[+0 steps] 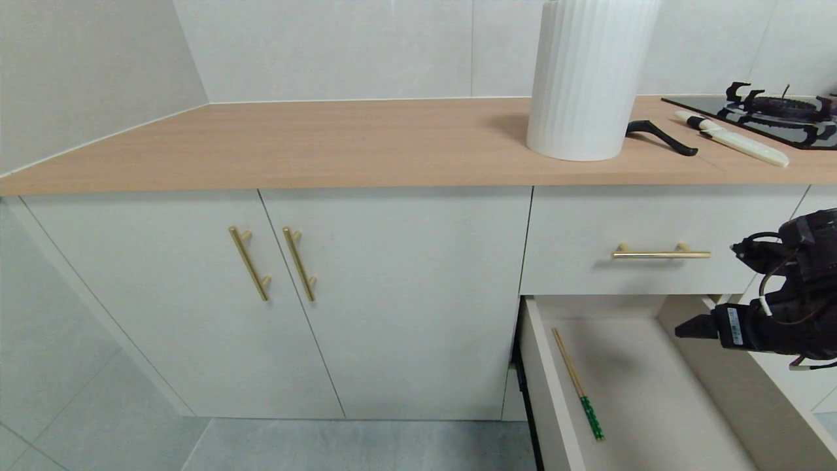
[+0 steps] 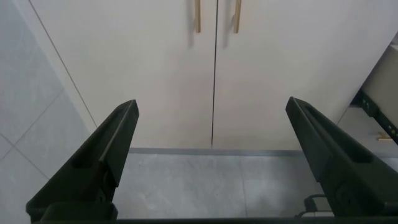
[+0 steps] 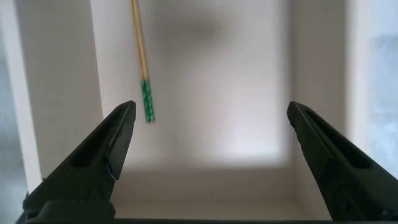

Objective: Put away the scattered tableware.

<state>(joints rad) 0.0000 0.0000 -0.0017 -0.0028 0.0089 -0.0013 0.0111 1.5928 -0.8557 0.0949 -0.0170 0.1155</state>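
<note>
Head view puts the task partway through, as I judge it. One pair of chopsticks with green ends already lies in the open drawer, along its left wall. A pale knife and a black-handled tool are still out on the counter. They lie side by side just at 3 o'clock of a tall white ribbed container, which hides the black tool's working end. Those two look like what is left to store, and after that the drawer needs closing.

The right gripper hangs over the right part of the drawer with its jaws spread wide and nothing between them. In the head view the chopsticks lie at about 8 o'clock of it, apart from it and down on the drawer floor. The right wrist view agrees: the chopsticks sit beside one finger's line, with bare drawer floor between the jaws. The knife is at about 12 o'clock of this gripper in the head view, up on the counter and well apart from it.

The left gripper is also spread and empty, facing the two closed cupboard doors low near the floor.
</note>
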